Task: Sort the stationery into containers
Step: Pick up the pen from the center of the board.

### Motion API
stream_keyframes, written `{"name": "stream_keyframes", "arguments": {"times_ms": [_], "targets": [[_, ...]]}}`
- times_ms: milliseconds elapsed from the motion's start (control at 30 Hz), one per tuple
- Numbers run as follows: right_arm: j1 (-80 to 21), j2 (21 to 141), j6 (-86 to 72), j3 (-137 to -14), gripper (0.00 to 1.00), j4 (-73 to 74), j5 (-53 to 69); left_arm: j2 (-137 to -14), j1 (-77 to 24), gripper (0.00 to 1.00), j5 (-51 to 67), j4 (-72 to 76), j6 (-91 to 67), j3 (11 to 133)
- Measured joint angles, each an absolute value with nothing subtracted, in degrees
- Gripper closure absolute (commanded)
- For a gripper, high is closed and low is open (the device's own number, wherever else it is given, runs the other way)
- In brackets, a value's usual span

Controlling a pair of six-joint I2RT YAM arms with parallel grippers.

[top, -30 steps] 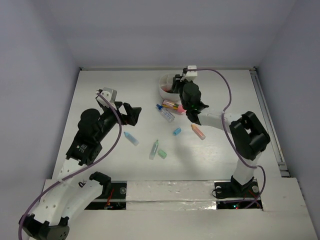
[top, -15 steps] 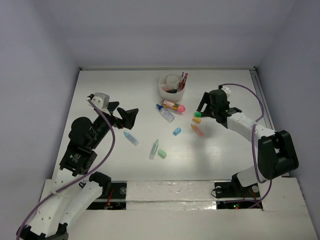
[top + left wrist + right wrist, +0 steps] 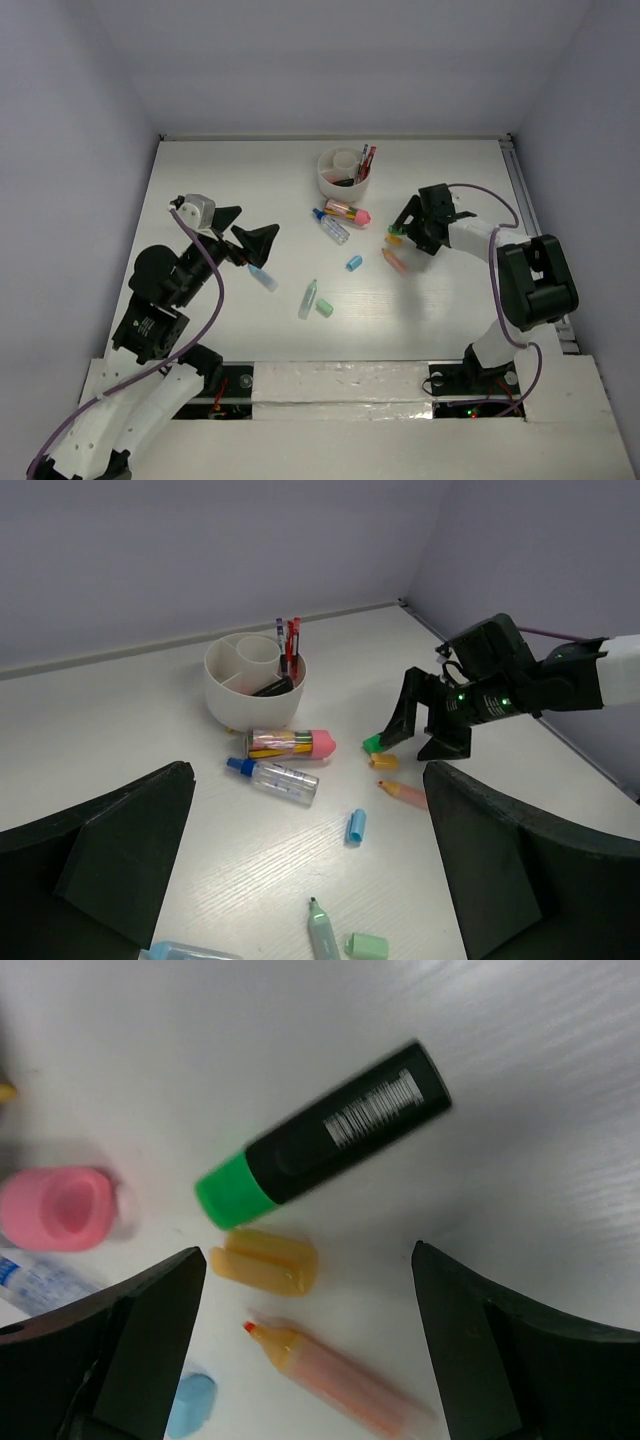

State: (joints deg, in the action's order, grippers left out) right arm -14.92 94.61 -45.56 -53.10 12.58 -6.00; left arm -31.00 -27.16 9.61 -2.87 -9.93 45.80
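While the green-capped black marker (image 3: 320, 1135) is lying on the bench (image 3: 260, 170) beside an orange cap (image 3: 265, 1260), apart from the white cup (image 3: 338, 189), it is being framed by the right gripper's (image 3: 422, 732) spread fingers; left gripper (image 3: 246, 230) fingers likewise being held spread.

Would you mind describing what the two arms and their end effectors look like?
The left arm and right arm have white shells and black joints, each trailing a purple cable. The left end effector and right end effector have broad black wedge-shaped fingers. A white block sits on the left wrist; green lights glow on the right.
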Motion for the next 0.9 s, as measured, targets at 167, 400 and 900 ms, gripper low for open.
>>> {"name": "stream_keyframes", "arguments": {"times_ms": [167, 400, 900], "targets": [[-13.34, 97.25, -48.25, -55.0, 0.13, 9.96, -6.74, -30.59, -27.97, 0.01, 9.72, -2.85, -9.93, 45.8], [-12.75, 103.13, -47.48, -61.78, 0.2, 9.76, -7.92, -30.61, -29.17, 0.01, 10.02, -2.85, -9.93, 45.8], [-12.75, 116.46, -33.28, -82.39, 0.42, 23.07, -9.78, -30.76, -30.41, 0.01, 10.04, -2.87, -9.93, 45.8]]}}
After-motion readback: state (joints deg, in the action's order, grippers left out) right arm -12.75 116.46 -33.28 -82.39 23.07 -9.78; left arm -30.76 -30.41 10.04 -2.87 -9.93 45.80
